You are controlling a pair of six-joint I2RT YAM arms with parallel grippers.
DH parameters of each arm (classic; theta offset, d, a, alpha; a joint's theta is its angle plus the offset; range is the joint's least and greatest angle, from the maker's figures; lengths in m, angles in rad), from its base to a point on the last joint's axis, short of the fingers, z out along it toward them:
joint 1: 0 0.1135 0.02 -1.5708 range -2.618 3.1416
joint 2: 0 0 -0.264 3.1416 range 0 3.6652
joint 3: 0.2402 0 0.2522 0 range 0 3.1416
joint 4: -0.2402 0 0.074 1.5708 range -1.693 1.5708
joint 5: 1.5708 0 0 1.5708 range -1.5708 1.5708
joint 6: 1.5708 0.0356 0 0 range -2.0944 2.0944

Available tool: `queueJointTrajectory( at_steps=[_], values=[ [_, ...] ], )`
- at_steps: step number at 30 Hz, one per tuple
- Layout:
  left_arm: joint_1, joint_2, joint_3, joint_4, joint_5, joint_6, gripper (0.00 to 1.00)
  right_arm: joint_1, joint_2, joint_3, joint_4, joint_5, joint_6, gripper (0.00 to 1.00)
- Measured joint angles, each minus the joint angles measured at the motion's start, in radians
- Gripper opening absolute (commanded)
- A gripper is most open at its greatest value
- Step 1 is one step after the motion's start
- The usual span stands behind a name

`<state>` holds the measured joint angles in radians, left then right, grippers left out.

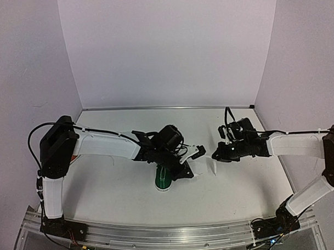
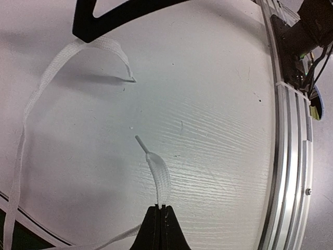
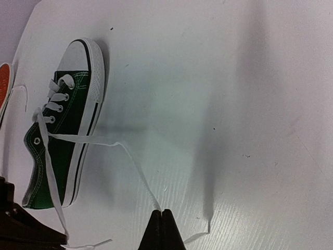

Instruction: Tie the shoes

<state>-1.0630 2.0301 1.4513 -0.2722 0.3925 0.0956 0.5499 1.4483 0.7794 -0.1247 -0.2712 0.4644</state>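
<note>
Tabletop [image 1: 120, 198] fills the scene: white, matte, with a fine wood-like grain running across it and a few dark specks. Pale lilac walls [image 1: 170, 48] close it in on three sides, smooth and bare. A ribbed aluminium rail [image 2: 283, 156] edges the near side, off to the right of the left tool [image 2: 161, 211].

That left tool is shut, its dark tapered fingers pinched on a flat woven lace [image 2: 157, 177], whose stiff plastic tip points ahead of the tool. The right tool [image 3: 163, 213] is likewise shut, gripping the other end of the same lace [image 3: 99, 139], which runs taut from its tips away to the left.

The green shoe [image 3: 65, 130] stands on its sole, ahead and to the left of the right tool: dark canvas, white rubber toe cap and sole rim with a dark stripe, metal eyelets, white stitching. Seen from above, it sits on the tabletop under the left arm's wrist, just behind the left tool. A sliver of the orange shoe [image 3: 4, 83] shows at the far left, beyond the green one.
</note>
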Motion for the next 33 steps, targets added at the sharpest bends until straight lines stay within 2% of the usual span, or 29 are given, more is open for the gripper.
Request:
queueJointTrajectory(
  at_steps=[3, 4, 8, 10, 12, 17, 24, 28, 33],
  values=[
    [-0.009, 0.020, 0.020, -0.031, -0.039, 0.029, 0.02, 0.000, 0.000, 0.018, 0.001, -0.013, -0.006, 0.00],
    [-0.009, 0.024, 0.021, -0.039, -0.050, 0.036, 0.08, 0.000, 0.000, 0.020, 0.002, -0.016, -0.008, 0.00],
    [-0.009, 0.029, 0.027, -0.079, -0.077, 0.054, 0.39, 0.000, 0.000, 0.023, 0.000, -0.039, -0.012, 0.00],
    [-0.008, 0.028, 0.035, -0.104, -0.084, 0.060, 0.48, 0.000, 0.001, 0.023, 0.000, -0.055, -0.012, 0.00],
    [-0.002, 0.026, 0.039, -0.117, -0.089, 0.063, 0.52, 0.000, 0.001, 0.023, 0.002, -0.079, -0.011, 0.00],
    [0.054, -0.050, -0.018, -0.116, -0.042, 0.016, 0.55, 0.000, -0.002, 0.023, 0.025, -0.164, 0.019, 0.00],
    [0.280, -0.263, -0.158, -0.019, 0.004, -0.130, 0.51, 0.000, -0.039, 0.023, 0.183, -0.261, 0.136, 0.00],
    [0.352, -0.283, -0.198, 0.046, 0.018, -0.213, 0.45, 0.002, -0.034, 0.015, 0.326, -0.284, 0.236, 0.00],
    [0.417, -0.254, -0.271, 0.089, 0.065, -0.296, 0.45, 0.034, 0.024, 0.015, 0.518, -0.269, 0.347, 0.00]
  ],
)
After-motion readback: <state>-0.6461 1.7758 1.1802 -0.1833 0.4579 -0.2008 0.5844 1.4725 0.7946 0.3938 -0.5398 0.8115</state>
